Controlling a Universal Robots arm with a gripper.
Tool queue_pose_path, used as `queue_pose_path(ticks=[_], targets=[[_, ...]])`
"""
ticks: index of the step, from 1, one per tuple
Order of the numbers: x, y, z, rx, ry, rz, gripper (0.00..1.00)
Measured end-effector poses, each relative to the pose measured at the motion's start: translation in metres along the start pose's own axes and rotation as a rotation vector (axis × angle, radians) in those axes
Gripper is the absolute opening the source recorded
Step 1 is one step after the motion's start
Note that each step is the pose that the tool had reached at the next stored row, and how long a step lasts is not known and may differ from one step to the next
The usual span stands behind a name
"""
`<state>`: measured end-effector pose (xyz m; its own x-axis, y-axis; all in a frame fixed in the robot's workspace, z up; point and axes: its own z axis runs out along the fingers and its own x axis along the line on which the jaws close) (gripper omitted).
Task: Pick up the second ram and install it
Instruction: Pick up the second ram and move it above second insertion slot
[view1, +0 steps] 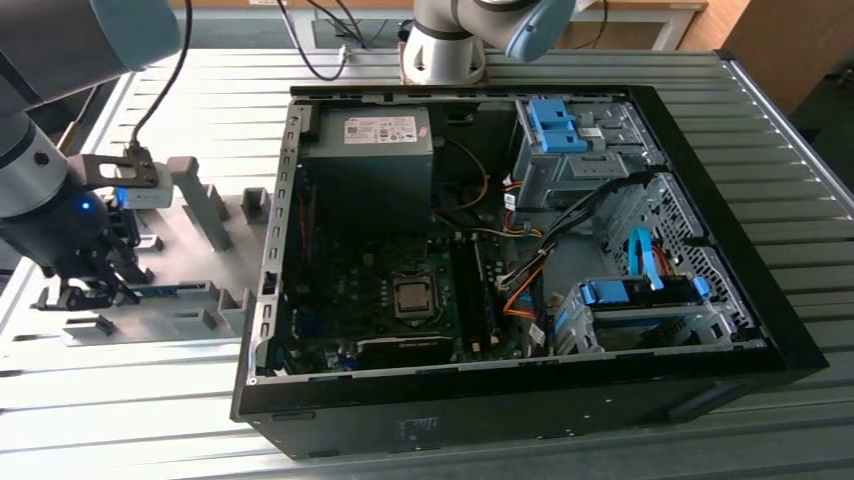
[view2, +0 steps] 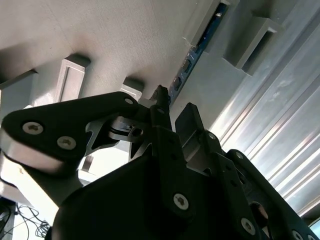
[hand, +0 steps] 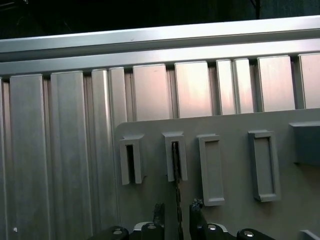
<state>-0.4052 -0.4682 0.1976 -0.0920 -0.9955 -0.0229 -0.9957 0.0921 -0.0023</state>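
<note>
The second ram (view1: 167, 292) stands on edge in the slots of a grey fixture plate (view1: 174, 240), at the exterior view's left, outside the computer case. In the first wrist view it appears edge-on as a thin dark strip (hand: 176, 167) running out of a slotted block. My gripper (hand: 177, 207) is low over the fixture, one finger on each side of the stick, with small gaps showing, so it is partly open. The second wrist view has the stick's blue-green edge (view2: 192, 55) leading between the gripper's (view2: 172, 102) black fingertips. In the exterior view the gripper (view1: 94, 285) hangs at the stick's left end.
The open black computer case (view1: 747, 350) lies at the exterior view's right, with the motherboard (view1: 400, 300), a power supply (view1: 367, 135) and blue drive brackets (view1: 641, 292). Grey upright blocks (view1: 200, 205) rise from the fixture. The ribbed aluminium table (view1: 134, 400) runs all around.
</note>
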Motion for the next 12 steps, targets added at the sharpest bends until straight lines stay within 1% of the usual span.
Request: queue_pose_path(ticks=[1, 3, 4, 11, 12], targets=[[0.0000, 0.0000, 0.0010, 0.0006, -0.0021, -0.001, 0.33], [0.0000, 0.0000, 0.0025, 0.0004, -0.0098, -0.001, 0.33], [0.0000, 0.0000, 0.0029, 0.0003, -0.0116, -0.001, 0.33], [0.0000, 0.0000, 0.0034, 0.0001, -0.0117, -0.001, 0.33], [0.0001, 0.0000, 0.0034, 0.0001, -0.0117, -0.001, 0.32]])
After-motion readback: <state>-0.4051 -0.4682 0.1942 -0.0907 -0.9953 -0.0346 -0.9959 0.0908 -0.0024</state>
